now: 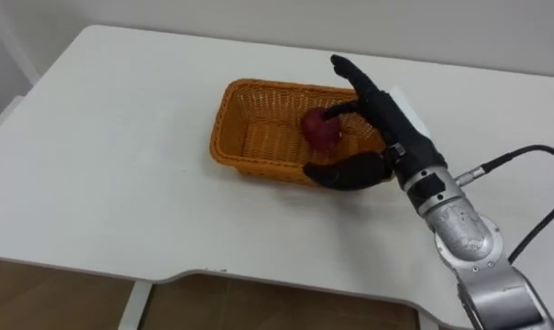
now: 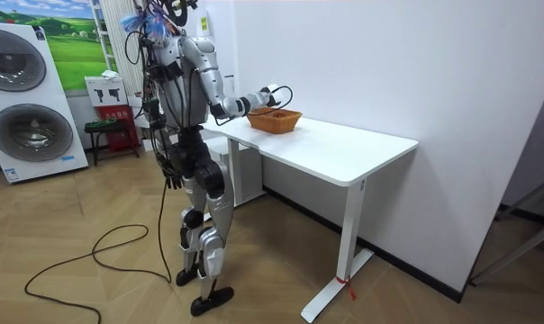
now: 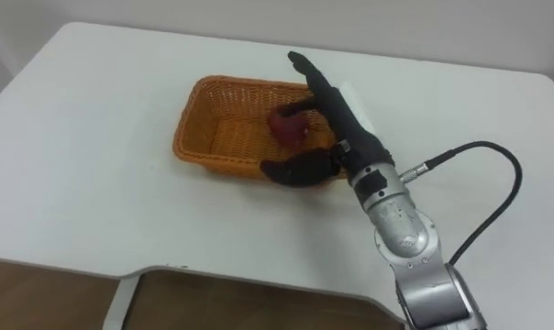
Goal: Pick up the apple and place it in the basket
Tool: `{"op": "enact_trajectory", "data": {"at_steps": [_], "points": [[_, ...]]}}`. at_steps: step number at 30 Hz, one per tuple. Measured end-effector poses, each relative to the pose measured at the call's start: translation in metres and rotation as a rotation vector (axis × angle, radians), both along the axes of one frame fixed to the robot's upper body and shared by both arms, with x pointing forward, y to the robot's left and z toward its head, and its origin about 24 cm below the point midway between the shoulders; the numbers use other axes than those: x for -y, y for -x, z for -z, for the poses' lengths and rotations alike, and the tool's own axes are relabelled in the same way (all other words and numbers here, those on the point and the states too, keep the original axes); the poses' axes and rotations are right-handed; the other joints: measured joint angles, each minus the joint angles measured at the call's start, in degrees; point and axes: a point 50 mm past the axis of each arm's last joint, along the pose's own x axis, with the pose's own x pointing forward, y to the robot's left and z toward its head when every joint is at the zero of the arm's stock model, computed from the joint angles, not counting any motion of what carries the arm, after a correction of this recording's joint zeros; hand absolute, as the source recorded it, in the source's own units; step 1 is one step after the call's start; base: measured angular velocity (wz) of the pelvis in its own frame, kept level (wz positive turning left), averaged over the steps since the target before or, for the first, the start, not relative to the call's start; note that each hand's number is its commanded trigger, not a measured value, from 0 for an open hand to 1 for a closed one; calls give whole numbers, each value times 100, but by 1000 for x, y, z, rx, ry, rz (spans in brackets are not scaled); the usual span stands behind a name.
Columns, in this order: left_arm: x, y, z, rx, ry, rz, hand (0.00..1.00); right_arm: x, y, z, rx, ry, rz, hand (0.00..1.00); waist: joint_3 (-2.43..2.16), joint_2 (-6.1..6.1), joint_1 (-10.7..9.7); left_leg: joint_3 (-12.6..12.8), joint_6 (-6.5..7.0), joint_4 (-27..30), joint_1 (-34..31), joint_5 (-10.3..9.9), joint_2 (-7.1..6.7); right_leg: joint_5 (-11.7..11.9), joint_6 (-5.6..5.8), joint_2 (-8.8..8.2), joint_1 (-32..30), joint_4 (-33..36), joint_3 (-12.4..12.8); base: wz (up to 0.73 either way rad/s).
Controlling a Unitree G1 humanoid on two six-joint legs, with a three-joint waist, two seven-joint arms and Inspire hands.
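- The wicker basket (image 1: 224, 119) sits on the white table (image 1: 121, 183), and the red apple (image 1: 320, 130) lies inside it at its right end.
- The right hand (image 1: 387, 124) reaches over the basket's right end, spread wide and gripping nothing. One finger reaches over the apple, and the thumb (image 1: 346, 172) is outside the near rim.
- The hand covers part of the apple.
- The robot stands at the basket's end of the table, with the left hand (image 2: 170, 177) low by its hip; its fingers cannot be made out.
- A washing machine (image 2: 24, 99) stands well behind the robot.
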Motion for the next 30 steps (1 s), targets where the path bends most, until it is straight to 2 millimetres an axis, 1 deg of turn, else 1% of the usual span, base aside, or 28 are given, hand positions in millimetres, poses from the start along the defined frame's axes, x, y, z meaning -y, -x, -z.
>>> {"op": "enact_trajectory", "data": {"at_steps": [2,4,6,8,10,11,12,13,14,15,16,18,19,21,22,24,25,26,27,28,29,30], "points": [[0,1,0,0,-5,-1,0,2,0,1,0,1,19,0,1,5,-22,2,0,-1,5,0,3,0,0,-1,-2,-2,4,0],[0,1,0,-1,-7,-2,0,6,-1,-1,11,-3,45,0,16,38,-38,5,0,-4,1,0,6,0,0,-4,-2,-14,-4,0],[-1,2,0,-3,-10,-2,0,13,-2,-3,26,-7,84,0,11,57,-68,10,0,-16,-4,0,5,0,0,-7,-2,-33,0,0],[-2,3,0,-1,-12,-19,0,27,-3,-12,73,-15,162,0,-12,71,-164,11,1,-21,-34,0,5,0,0,-14,-1,-76,-44,5],[-3,7,-1,-7,-16,-27,0,42,-3,-20,120,-45,243,0,-64,87,-232,4,1,-20,-16,0,2,0,1,-24,-2,-79,-86,4],[-4,9,-1,-9,-23,-32,0,54,-3,-25,153,-55,308,0,-105,94,-270,12,3,-21,-5,1,0,0,1,-26,0,-78,-67,0],[-4,11,-1,-9,-29,-37,0,59,-2,-27,170,-58,343,0,-120,90,-295,15,4,-21,1,2,-4,0,0,-28,3,-79,-66,0],[-6,12,-1,-3,-38,-54,0,70,-1,-32,208,-66,411,0,-130,76,-340,20,5,-27,18,4,-5,0,1,-26,14,-77,-62,0],[-8,13,-2,7,-51,-70,0,82,2,-37,247,-72,482,0,-131,55,-386,32,4,-33,28,4,-4,0,1,-21,14,-76,-63,0],[-11,16,-3,21,-63,-99,0,95,6,-45,294,-79,559,0,-133,30,-480,32,4,-35,29,4,-7,0,1,-18,16,-77,-63,0],[-12,18,-3,24,-67,-113,0,102,8,-49,322,-84,598,0,-129,21,-509,40,4,-41,36,4,-7,0,1,-17,15,-78,-54,-9],[-18,28,-5,19,-89,-170,0,126,23,-71,468,-121,768,0,-115,0,-628,111,4,-80,97,4,-5,0,1,-6,34,-86,32,-17],[-19,31,-6,18,-100,-181,0,132,27,-76,506,-138,806,0,-112,-7,-661,133,4,-111,123,4,-5,0,1,1,41,-86,66,-16],[-23,40,-8,12,-135,-196,0,155,43,-86,619,-214,965,0,-80,-60,-826,186,2,-132,171,4,9,-1,1,10,66,-91,90,-12],[-23,41,-8,11,-139,-198,0,161,48,-87,640,-230,1008,0,-75,-67,-849,196,2,-132,171,4,9,-1,1,10,63,-91,97,-8],[-24,42,-8,14,-154,-201,0,183,70,-84,697,-313,1186,0,-67,-67,-924,236,3,-135,163,1,8,0,1,14,43,-86,176,-13],[-24,42,-8,15,-158,-203,0,187,75,-81,703,-339,1227,0,-66,-63,-964,228,4,-136,156,0,6,0,1,12,43,-82,175,-6],[-25,41,-9,19,-170,-204,0,197,84,-74,696,-383,1313,0,-65,-39,-1045,224,6,-140,132,-1,9,0,0,8,20,-76,167,0],[-25,41,-9,22,-176,-204,0,203,88,-69,688,-408,1358,0,-68,-37,-1090,230,8,-134,111,-4,11,1,0,6,3,-75,167,0],[-26,40,-10,30,-183,-207,0,215,99,-55,651,-471,1460,0,-72,-30,-1129,241,11,-130,72,-10,11,7,-5,6,-31,-77,179,0],[-27,37,-10,41,-188,-211,0,226,113,-36,585,-514,1568,0,-80,-20,-1154,223,11,-130,44,-10,7,18,-5,10,-44,-74,180,0],[-28,36,-11,42,-190,-213,0,231,119,-25,544,-539,1619,0,-83,-14,-1161,228,12,-133,44,-10,7,19,-6,10,-44,-72,185,0]]}}
